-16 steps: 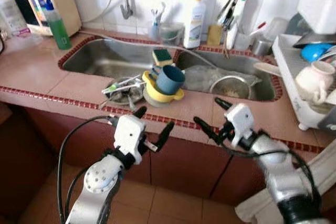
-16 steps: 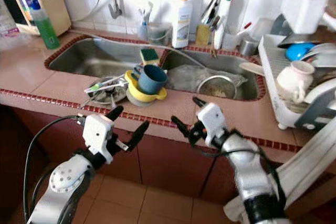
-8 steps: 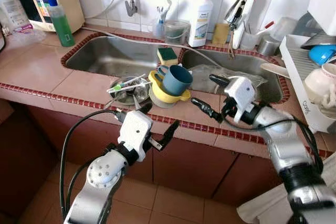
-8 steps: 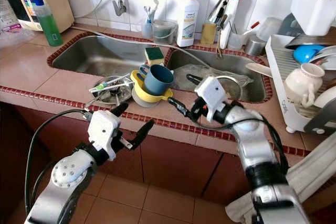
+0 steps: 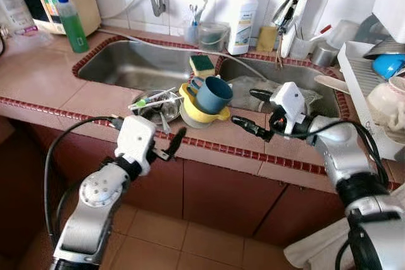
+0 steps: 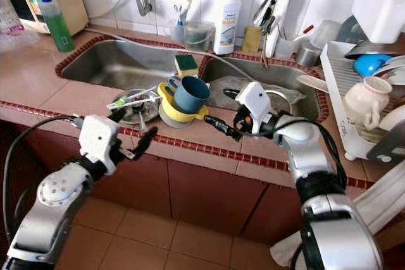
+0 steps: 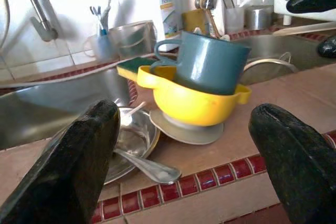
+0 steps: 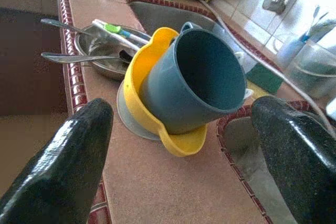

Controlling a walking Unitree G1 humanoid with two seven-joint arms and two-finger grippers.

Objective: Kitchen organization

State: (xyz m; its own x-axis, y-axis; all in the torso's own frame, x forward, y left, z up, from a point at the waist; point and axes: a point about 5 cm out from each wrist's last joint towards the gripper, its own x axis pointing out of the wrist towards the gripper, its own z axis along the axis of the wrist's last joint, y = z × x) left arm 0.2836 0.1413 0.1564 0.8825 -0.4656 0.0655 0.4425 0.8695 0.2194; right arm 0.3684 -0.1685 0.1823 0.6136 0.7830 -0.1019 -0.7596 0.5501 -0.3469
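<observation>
One blue mug [image 5: 211, 94], one yellow bowl [image 5: 196, 110], one steel dish [image 5: 152, 107], two sink basins [image 5: 133, 67].
</observation>
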